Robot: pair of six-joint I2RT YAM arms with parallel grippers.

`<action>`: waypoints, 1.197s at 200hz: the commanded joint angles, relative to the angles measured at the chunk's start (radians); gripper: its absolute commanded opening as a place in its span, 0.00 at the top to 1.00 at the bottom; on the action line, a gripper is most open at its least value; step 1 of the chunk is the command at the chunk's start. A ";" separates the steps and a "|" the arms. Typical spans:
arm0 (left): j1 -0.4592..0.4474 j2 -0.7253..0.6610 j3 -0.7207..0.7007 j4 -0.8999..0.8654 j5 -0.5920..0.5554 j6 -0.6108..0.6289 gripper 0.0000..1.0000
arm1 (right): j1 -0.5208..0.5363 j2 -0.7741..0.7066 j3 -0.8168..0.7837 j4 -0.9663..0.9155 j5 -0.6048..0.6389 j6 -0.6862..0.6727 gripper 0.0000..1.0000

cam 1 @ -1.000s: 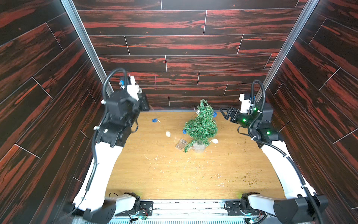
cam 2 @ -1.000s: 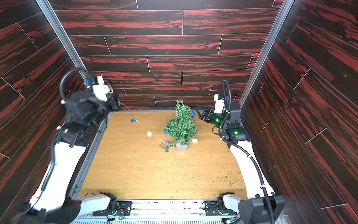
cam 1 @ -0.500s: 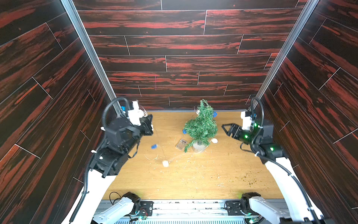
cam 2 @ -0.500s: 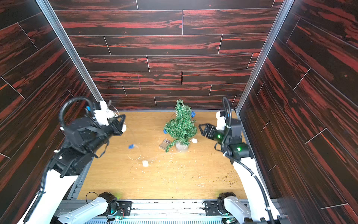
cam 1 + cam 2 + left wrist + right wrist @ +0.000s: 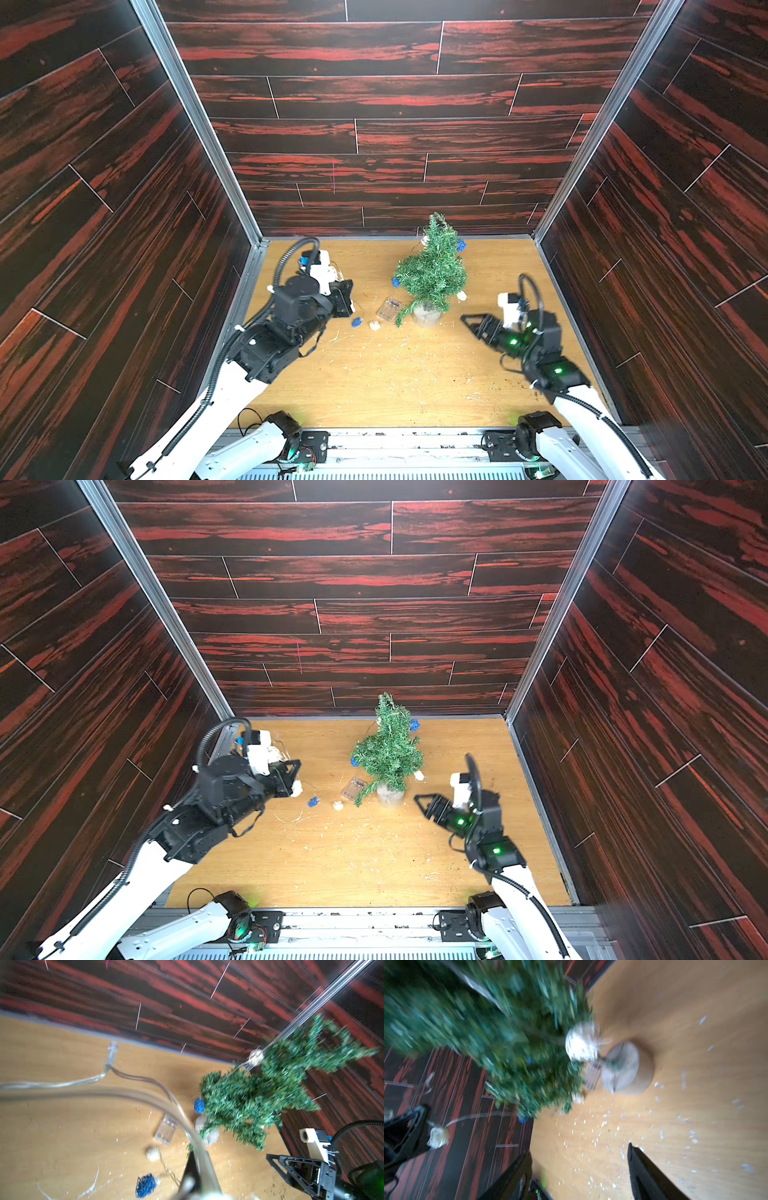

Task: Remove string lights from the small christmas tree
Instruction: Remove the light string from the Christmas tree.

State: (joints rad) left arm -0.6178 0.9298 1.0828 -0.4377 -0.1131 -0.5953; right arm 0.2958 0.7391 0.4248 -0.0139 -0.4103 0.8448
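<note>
Over open tabletop (image 5: 415,382), left end effector (image 5: 292,782) grasps string lights (image 5: 313,801); right end effector (image 5: 467,321) released.

On the table (image 5: 415,382), toward the back: the small christmas tree (image 5: 432,272), upright in its pot (image 5: 426,316). Hung on the tree: balls of the string lights (image 5: 396,282), at its left side, its right side and up near its top. Flat on the table, just left of the pot: the battery box (image 5: 389,309). Further left of the tree, side by side on the table: the nearer ball (image 5: 375,326), then the farther ball (image 5: 356,322). Left of the tree, past both balls: the left gripper (image 5: 293,785), one more ball at its tip. Right of the tree, closer to the front and apart from it: the right gripper (image 5: 468,320).
</note>
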 commanded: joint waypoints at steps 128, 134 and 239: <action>-0.026 -0.019 0.012 -0.051 -0.067 0.006 1.00 | 0.111 0.745 -0.284 1.400 0.079 0.239 0.44; -0.026 -0.019 0.015 -0.055 -0.069 0.007 1.00 | 0.112 0.785 -0.292 1.453 0.094 0.250 0.45; -0.026 -0.005 0.025 -0.075 -0.075 0.017 1.00 | 0.124 1.013 -0.287 1.640 0.126 0.248 0.44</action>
State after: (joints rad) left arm -0.6399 0.9276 1.0809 -0.5022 -0.1761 -0.5835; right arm 0.4137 1.7096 0.1242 1.5520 -0.3035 1.1023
